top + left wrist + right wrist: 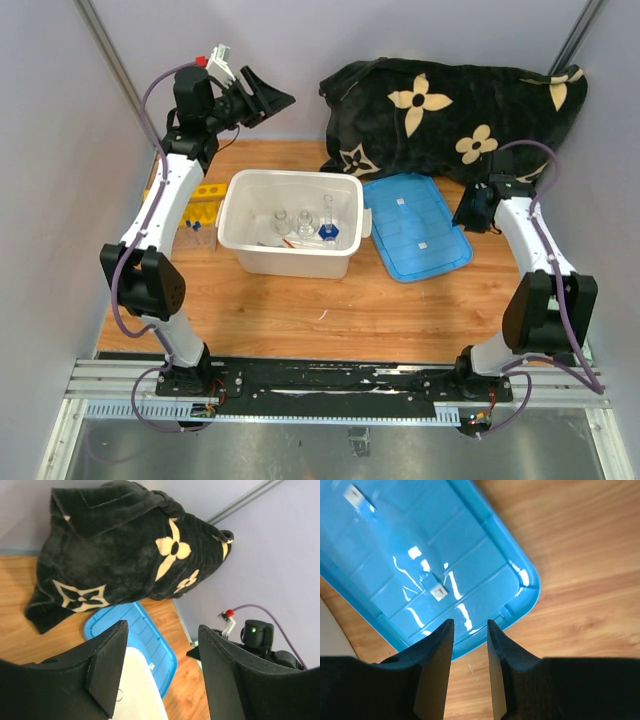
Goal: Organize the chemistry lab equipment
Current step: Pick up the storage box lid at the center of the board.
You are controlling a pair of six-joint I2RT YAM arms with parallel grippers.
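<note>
Wooden table (pixel 300 310) carries everything.

Black cloth (pixel 450 110) with cream flowers is bunched along the far edge, toward the far right corner (it fills much of the upper left of the left wrist view too (pixel 115 555)).

White tub (pixel 300 262) sits mid-table, slightly left of centre, uncovered.

Blue lid (pixel 415 225) lies flat on the table just beside the tub's right side, angled toward the right edge.

Left gripper (pixel 265 100) is raised high over the far left corner, well apart from the tub. Its wrist view shows it (pixel 162 630) released: jaws wide, nothing between them, pointing toward cloth and lid (pixel 140 630).

Right gripper (pixel 468 215) is at the lid's right edge. Its wrist view shows it (pixel 470 625) with a narrow gap between the jaws and nothing in it, a rounded corner of the lid (pixel 445 555) just ahead. Contact with the lid: cannot tell.

Yellow tube rack (pixel 208 200) stands near the left edge, just beside the tub's left wall, partly hidden by the left arm.

Glass flasks (pixel 282 222) stand inside the tub, grouped mid-floor. A tall-necked glass piece (pixel 328 215) with a blue part at its foot stands to their right, also in the tub.

A thin red-tinged tool, likely the spatula (pixel 288 242), lies on the tub floor in front of the flasks; too small to confirm.
</note>
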